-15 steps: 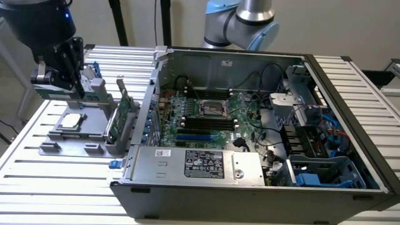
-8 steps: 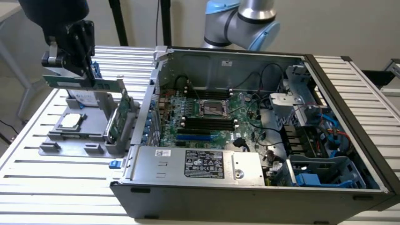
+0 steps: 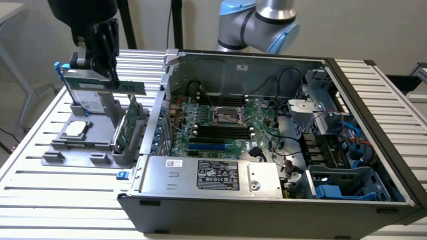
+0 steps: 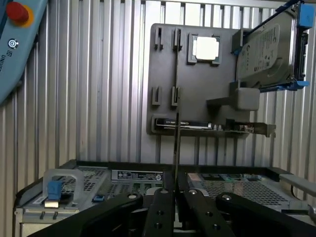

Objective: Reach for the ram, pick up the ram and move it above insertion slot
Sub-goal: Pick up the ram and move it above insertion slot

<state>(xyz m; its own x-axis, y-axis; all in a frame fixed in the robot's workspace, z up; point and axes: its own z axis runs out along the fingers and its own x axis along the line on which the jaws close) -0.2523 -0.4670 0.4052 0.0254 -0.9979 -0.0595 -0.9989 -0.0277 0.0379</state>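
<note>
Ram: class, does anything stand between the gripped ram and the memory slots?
Yes. The case wall rises between the ram, held in the gripper over the holder, and the slots on the motherboard.

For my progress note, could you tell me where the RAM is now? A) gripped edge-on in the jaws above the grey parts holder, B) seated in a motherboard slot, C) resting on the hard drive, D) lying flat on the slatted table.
A: in the wrist view the RAM runs as a thin edge out of the shut gripper, over the parts holder.
</note>
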